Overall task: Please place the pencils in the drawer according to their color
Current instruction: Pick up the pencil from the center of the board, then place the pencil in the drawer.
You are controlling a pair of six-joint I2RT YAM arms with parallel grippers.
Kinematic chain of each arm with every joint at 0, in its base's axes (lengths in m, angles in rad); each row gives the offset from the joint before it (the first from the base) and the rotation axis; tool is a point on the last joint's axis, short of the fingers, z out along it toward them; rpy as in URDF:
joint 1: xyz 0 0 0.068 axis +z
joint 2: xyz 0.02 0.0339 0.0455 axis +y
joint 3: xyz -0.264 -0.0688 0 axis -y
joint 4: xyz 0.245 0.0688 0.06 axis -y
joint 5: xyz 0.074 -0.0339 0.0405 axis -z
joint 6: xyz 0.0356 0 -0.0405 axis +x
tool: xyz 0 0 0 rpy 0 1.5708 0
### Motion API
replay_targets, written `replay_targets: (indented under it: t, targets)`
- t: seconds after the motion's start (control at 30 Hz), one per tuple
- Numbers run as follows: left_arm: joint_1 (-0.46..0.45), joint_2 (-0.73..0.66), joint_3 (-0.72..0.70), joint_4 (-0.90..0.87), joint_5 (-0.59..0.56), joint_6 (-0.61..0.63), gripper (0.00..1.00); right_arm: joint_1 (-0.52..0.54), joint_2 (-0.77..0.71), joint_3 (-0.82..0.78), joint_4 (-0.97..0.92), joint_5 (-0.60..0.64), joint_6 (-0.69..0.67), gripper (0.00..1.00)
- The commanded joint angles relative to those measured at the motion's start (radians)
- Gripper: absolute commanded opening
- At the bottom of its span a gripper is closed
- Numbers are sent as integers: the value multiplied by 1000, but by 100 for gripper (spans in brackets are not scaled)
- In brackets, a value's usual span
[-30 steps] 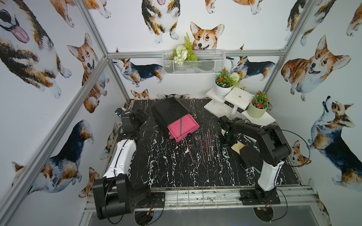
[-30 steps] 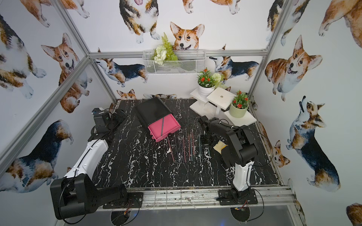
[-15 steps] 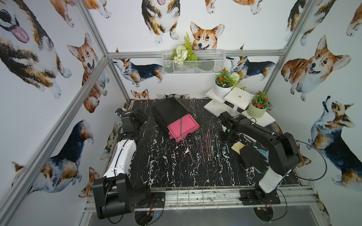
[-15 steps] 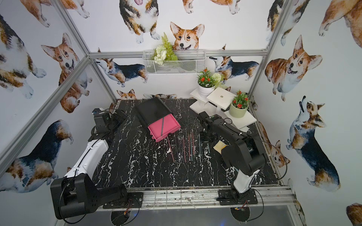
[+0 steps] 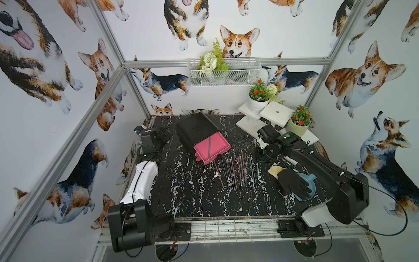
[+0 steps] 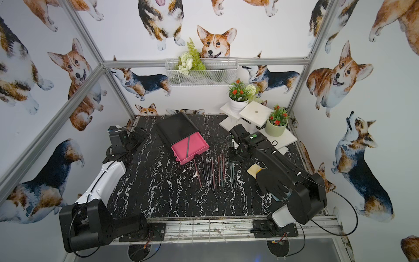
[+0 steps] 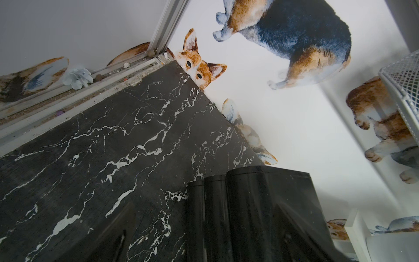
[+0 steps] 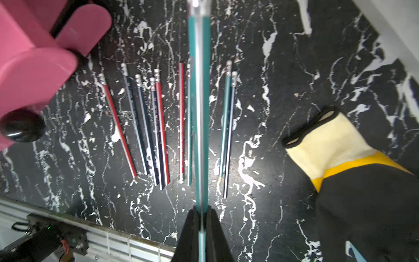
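The drawer is a black cabinet (image 5: 195,129) (image 6: 176,127) at the back middle of the table. Its top pink tray (image 5: 221,145) (image 6: 198,145) is pulled out, with one thin pencil (image 5: 209,146) lying in it. Several pencils (image 5: 235,170) (image 6: 213,172) (image 8: 158,127) in red-pink, teal and dark grey lie in a row in front of it. My right gripper (image 5: 260,157) (image 8: 201,211) hangs at the row's right end, shut on a teal pencil (image 8: 199,113). My left gripper (image 5: 166,136) stands open left of the cabinet, holding nothing.
A black glove (image 5: 292,183) with a yellow cuff lies on a blue scoop (image 5: 309,181) under my right arm. A white stepped stand (image 5: 274,113) with potted plants fills the back right corner. The pink drawer fronts (image 8: 34,68) and a black knob (image 8: 21,126) show close by in the right wrist view.
My right arm's elbow has swung out and down toward the front right, while its gripper stays by the row's right end with the teal pencil. The left arm has not moved.
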Motion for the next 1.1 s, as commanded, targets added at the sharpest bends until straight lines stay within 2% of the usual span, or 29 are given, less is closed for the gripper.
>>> replay_targets:
  t: [0.0,0.27,0.57,1.07]
  targets:
    - [1,3,4,20,12,2,100,16,-17,19,41,-96,64,0]
    - [1,2,3,20,11,4,100,69,-14,60,148,-223,149,0]
    - [1,-2,3,22,13,5,100,105,54,22,453,-431,348,0]
    - [1,5,6,29,9,8,100,120,263,114,647,-550,503,0]
